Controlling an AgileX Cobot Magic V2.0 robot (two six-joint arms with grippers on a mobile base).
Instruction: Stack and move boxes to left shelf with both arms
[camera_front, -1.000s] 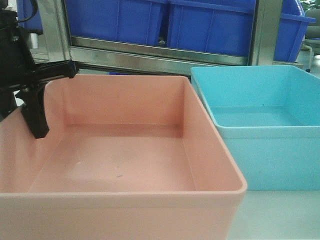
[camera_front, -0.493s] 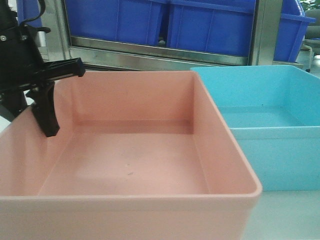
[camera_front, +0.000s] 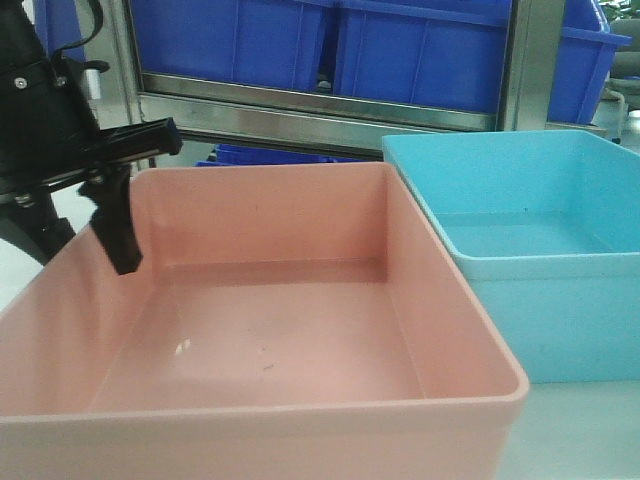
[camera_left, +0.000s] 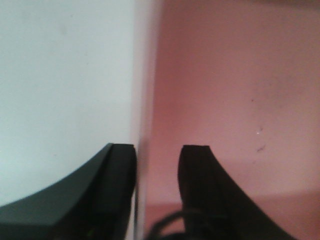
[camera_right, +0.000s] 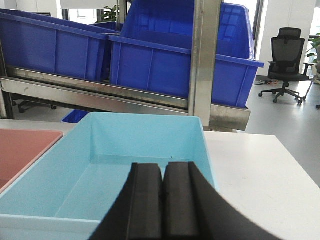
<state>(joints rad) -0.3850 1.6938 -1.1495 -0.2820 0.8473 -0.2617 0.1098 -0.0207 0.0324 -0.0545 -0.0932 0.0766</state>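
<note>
Left gripper (camera_left: 157, 148) straddled the pink tub (camera_front: 270, 215) left wall, opened around it, arm cropped at frame edge. Right gripper (camera_right: 162, 167) was pressed closed and empty above the blue tub (camera_right: 145, 132) near rim. Tubs sat just beside each other on the white table (camera_right: 250, 165), steel rack (camera_front: 330, 110) behind.

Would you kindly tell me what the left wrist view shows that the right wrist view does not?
Only the left wrist view: the left pincer straddling a side wall of the pink tub, one finger on each side. Only the right wrist view: the right pincer, closed, facing the light blue tub, and dark blue crates. Both: the pink tub and white table.
</note>
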